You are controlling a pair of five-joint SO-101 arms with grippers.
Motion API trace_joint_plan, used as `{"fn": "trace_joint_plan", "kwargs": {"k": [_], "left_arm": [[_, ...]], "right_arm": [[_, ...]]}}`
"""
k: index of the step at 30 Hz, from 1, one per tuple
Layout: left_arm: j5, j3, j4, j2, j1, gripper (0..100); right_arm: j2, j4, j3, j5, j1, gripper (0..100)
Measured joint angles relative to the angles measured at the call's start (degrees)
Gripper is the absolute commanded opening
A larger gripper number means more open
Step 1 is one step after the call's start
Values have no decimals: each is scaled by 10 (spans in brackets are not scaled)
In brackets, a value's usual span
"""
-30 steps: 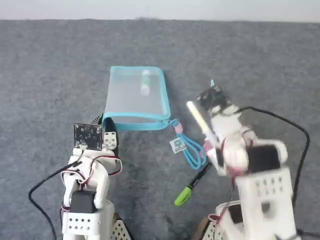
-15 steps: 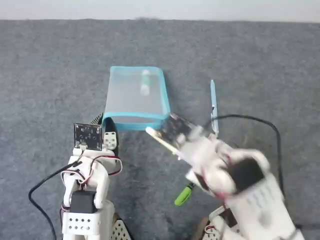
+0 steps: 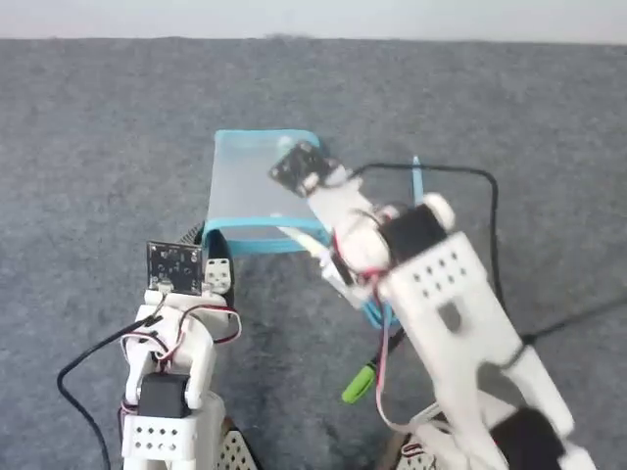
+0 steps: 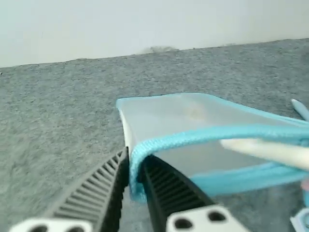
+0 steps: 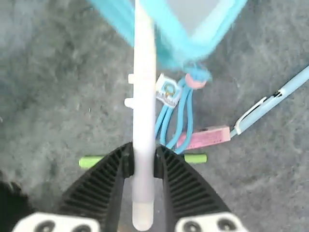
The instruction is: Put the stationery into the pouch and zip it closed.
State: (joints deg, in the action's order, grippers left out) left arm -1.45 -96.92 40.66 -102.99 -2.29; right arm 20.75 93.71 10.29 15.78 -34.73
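L jaws clenched on lip of translucent blue-trimmed pouch (image 4: 193, 121); R jaws grasp white plastic pen (image 5: 144, 121), tip at pouch mouth. Green marker (image 3: 361, 382) at pouch's 5 o'clock.

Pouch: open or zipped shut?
Open. The left gripper pinches the pouch's upper lip off the lower; the white pen's tip is at the gap.

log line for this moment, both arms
left gripper: shut on pouch rim | right gripper: shut on white pen, tip at pouch mouth | on table: green marker, blue pen
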Motion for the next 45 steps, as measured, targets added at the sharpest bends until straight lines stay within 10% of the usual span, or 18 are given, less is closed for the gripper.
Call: {"fn": "trace_joint_plan", "kwargs": {"k": [11,17,23,35,45], "left_arm": [[0,0,-1,0,50,12],[0,0,-1,0,49,12],[0,0,-1,0,49,12],[0,0,-1,0,49,12],[0,0,-1,0,49,12]], "right_arm": [[-280,67,-319,-51,-2,24],[-324,69,-349,-55,-47,225],[-311,69,-351,-55,-81,215],[-184,69,-318,-55,56,214],[-145,-33,-18,-67,190,213]]}}
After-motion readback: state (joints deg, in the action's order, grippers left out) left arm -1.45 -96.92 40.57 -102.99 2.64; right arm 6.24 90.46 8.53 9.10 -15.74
